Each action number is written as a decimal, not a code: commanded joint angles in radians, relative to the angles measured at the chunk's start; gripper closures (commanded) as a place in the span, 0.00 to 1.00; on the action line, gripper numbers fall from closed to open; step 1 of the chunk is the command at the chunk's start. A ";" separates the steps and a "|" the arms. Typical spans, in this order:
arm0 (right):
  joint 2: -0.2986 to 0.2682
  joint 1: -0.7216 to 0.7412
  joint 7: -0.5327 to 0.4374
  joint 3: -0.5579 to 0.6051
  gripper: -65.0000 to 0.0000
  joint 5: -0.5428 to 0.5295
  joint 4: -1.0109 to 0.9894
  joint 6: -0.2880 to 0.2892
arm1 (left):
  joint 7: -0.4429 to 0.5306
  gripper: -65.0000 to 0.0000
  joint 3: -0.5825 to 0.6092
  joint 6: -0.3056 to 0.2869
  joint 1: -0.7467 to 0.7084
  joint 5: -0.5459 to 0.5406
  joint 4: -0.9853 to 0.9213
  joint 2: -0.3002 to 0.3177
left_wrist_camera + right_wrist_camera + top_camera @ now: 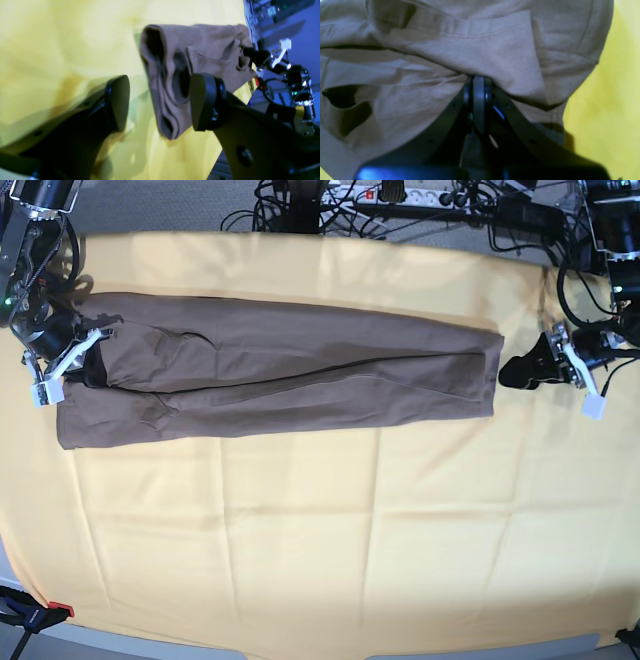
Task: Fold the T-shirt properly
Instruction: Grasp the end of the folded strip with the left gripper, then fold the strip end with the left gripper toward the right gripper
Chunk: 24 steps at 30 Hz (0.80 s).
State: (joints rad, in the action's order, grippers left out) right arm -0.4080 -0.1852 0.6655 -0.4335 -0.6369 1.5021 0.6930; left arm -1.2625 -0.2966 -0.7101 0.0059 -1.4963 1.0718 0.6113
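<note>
We see the T-shirt [280, 370] stretched long across the yellow cloth [320, 530]. Our right gripper [479, 82] pinches its far-end fabric, jaws together; our left gripper [160, 105] moves beside its near end, jaws apart.

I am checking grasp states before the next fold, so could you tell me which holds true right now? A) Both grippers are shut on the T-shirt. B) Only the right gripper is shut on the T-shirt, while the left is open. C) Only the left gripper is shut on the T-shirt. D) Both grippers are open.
B: the right gripper pinches the T-shirt, while the left gripper has its fingers spread with nothing clamped.
</note>
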 commanded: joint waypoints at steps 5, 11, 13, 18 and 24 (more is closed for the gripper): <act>-0.022 0.011 -0.014 -0.005 1.00 -0.018 0.011 0.005 | -0.085 0.39 0.046 0.012 -0.006 0.013 0.000 -0.061; -0.021 0.011 -0.014 -0.005 1.00 -0.021 0.011 0.005 | -0.078 0.39 0.126 0.012 -0.005 0.013 0.007 -0.108; -0.022 0.012 -0.014 -0.005 1.00 -0.021 0.011 0.005 | -0.078 0.39 0.141 0.012 -0.005 0.013 0.023 -0.120; -0.022 0.011 0.002 -0.005 1.00 -0.021 0.011 0.005 | -0.074 0.89 0.139 0.036 -0.003 0.013 0.101 -0.126; -0.021 0.011 0.009 -0.005 1.00 -0.021 0.011 0.005 | -0.079 1.00 0.138 0.105 0.026 0.013 0.229 -0.126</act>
State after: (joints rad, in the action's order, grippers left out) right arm -0.4095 -0.1848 0.6811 -0.4335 -0.6415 1.5021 0.6930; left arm -1.3174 -0.1638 -0.6132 0.0246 -1.4605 1.2915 0.4831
